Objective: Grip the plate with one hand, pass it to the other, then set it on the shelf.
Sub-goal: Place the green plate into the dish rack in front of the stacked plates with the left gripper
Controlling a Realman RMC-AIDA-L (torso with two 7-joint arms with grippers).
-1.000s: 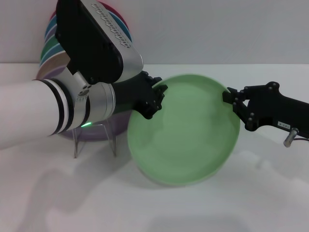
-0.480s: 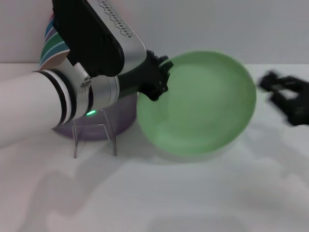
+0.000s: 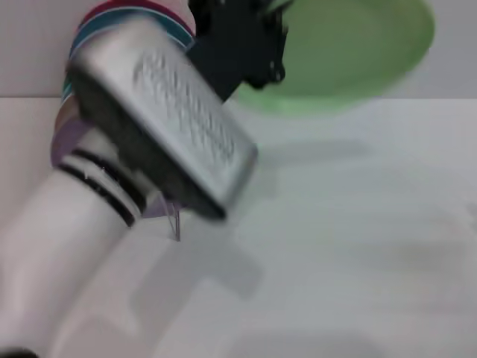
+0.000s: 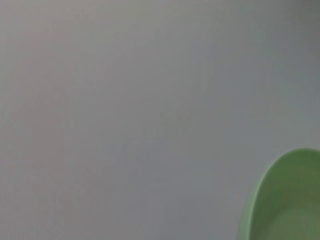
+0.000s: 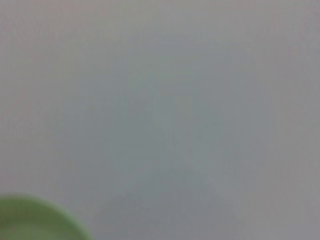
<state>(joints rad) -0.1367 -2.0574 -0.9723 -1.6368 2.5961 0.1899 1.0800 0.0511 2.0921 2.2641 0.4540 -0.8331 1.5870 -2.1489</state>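
Note:
The light-green plate (image 3: 350, 45) is lifted high against the back wall, near the head view's top edge. My left gripper (image 3: 273, 46), on the bulky white and silver arm (image 3: 164, 142), is shut on the plate's left rim. The plate's rim also shows in the left wrist view (image 4: 285, 205), and a green edge shows in the right wrist view (image 5: 35, 220). My right gripper is out of the head view. Only a corner of the metal wire shelf (image 3: 174, 221) shows below the left arm; the rest is hidden.
A stack of coloured plates (image 3: 86, 37) leans against the wall at the back left, with a lilac plate (image 3: 68, 138) below it, partly behind my left arm. The white table (image 3: 358, 246) stretches to the right.
My left arm has lifted the green plate up and to the right, off the table. My right gripper let go of the plate's right rim and drew back out of view.

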